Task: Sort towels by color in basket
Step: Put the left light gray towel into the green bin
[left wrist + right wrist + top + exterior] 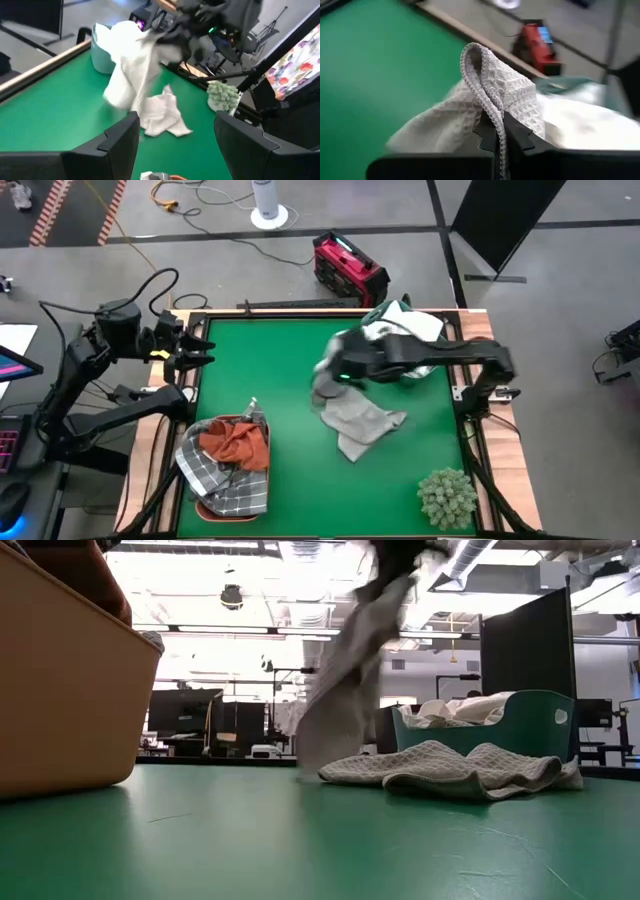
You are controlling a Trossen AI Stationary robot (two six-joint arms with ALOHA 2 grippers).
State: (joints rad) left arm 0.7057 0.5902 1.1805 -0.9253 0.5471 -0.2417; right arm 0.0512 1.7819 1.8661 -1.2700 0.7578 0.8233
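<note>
My right gripper [335,370] is over the middle of the green table, shut on a pale grey waffle towel [132,70] that hangs below it. A second grey towel [365,425] lies crumpled on the table beside it. White towels fill the teal basket [400,325] at the far right. The orange basket [205,505] at the near left holds a rust-orange towel [240,442] and a grey checked towel [215,475]. My left gripper [200,350] waits open at the table's left edge, with nothing between its fingers. My right gripper pinches a folded hem of the grey towel [495,117] between its two fingers [517,137], and a loop of the fold [477,62] stands up past them. The fingers slant down from the table's right side. The towel hangs slack below; whether its lower end [310,760] touches the table, I cannot tell.
A spiky pale-green plant ball [447,495] sits at the near right corner. A wooden rim [480,470] frames the table. Bare green surface lies between the two baskets, toward the far left and the near middle.
</note>
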